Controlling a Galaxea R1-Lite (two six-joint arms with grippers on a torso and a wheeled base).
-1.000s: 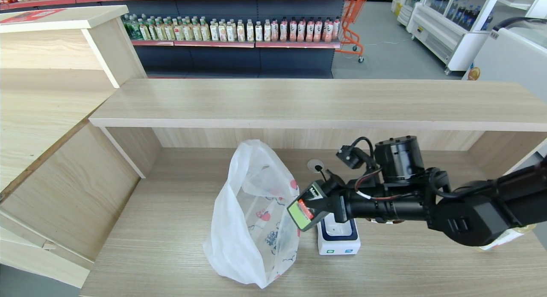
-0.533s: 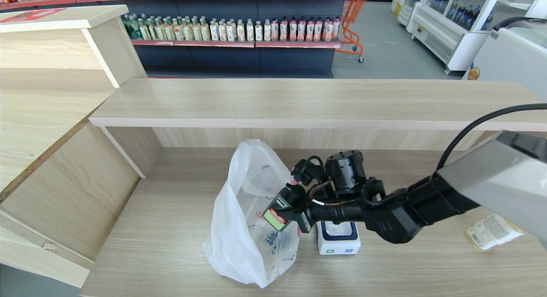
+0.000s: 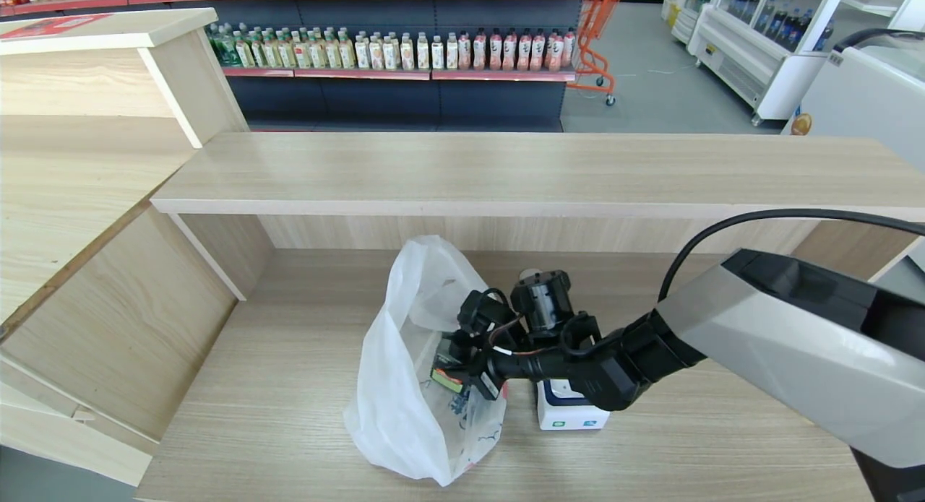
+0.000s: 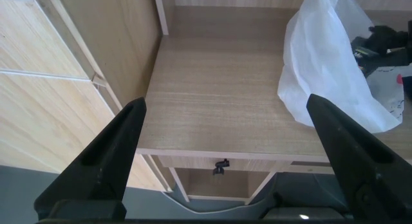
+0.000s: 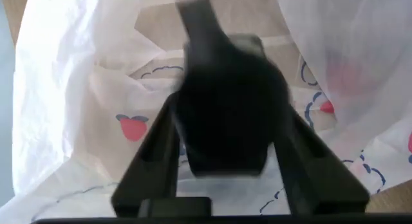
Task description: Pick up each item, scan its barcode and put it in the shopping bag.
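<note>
Nearest, on the robot's left of the shopping bag (image 3: 405, 408), the left gripper (image 4: 225, 108) hangs over the front edge of the wooden counter (image 3: 274, 430). Its fingers are spread wide and hold nothing. The white bag stands upright and open, well apart from that gripper.

The right gripper (image 3: 454, 372) sits inside the bag's mouth, opening to release a small dark packet (image 3: 446, 378) with a green and red label. Whether the packet touches the bag's bottom cannot be told.

This looks like the bagging step. Next the fingers should finish letting go, then the arm should lift straight up without snagging the thin plastic.

A white and blue scanner (image 3: 571, 414) stands just beside the bag on its right, under the arm. Behind the bag, a raised ledge (image 3: 506, 177) limits room, while the space above the bag is open.
</note>
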